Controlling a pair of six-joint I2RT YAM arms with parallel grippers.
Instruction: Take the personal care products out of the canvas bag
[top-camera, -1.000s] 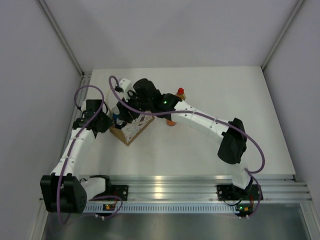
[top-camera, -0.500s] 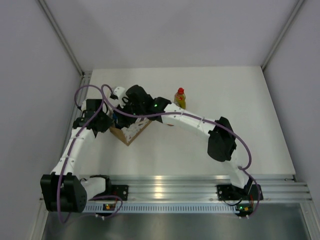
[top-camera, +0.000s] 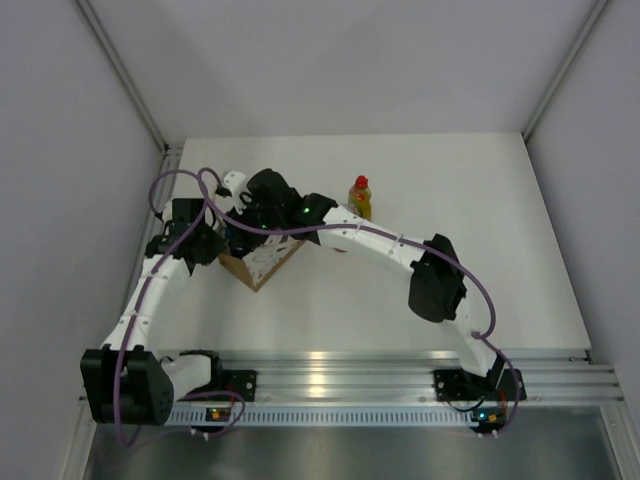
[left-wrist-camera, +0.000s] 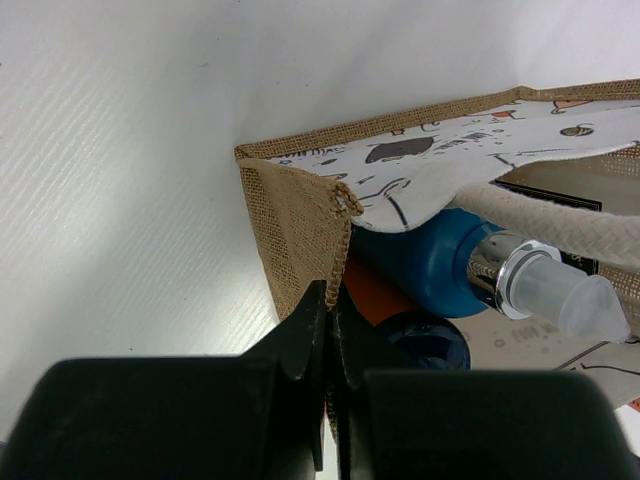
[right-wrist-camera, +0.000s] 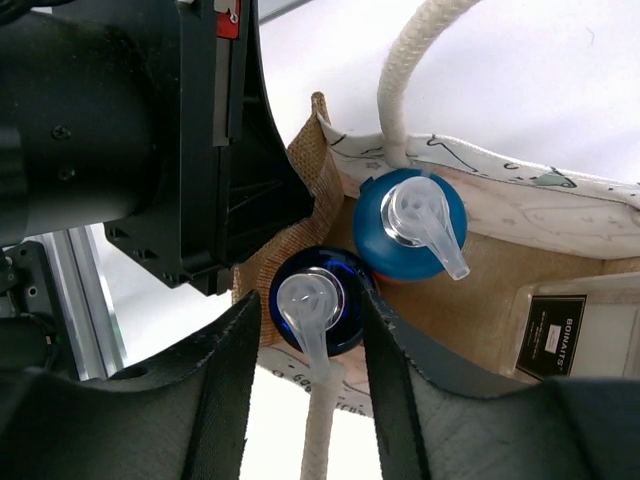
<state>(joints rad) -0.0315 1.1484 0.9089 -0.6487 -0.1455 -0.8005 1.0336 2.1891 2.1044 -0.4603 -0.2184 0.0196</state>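
two pump bottles (right-wrist-camera: 412, 222) crowd one corner of the canvas bag (right-wrist-camera: 480, 295) — cord handle (right-wrist-camera: 404, 70) overhead, the rest open.

1. The left arm (top-camera: 150, 290) goes up from its base at the near left corner. It leans a little to the right.
2. The left gripper (left-wrist-camera: 330, 300) points to the right. Its two black jaws are pressed together, and they pinch a corner of the canvas bag (left-wrist-camera: 295, 215).
3. The right arm (top-camera: 370, 238) bends at its black elbow (top-camera: 435, 288). Then it stretches far to the left, over to the left arm's side.
4. The right gripper (right-wrist-camera: 308, 300) points straight down. Its two black fingers (right-wrist-camera: 225, 380) are spread wide apart and hold nothing.
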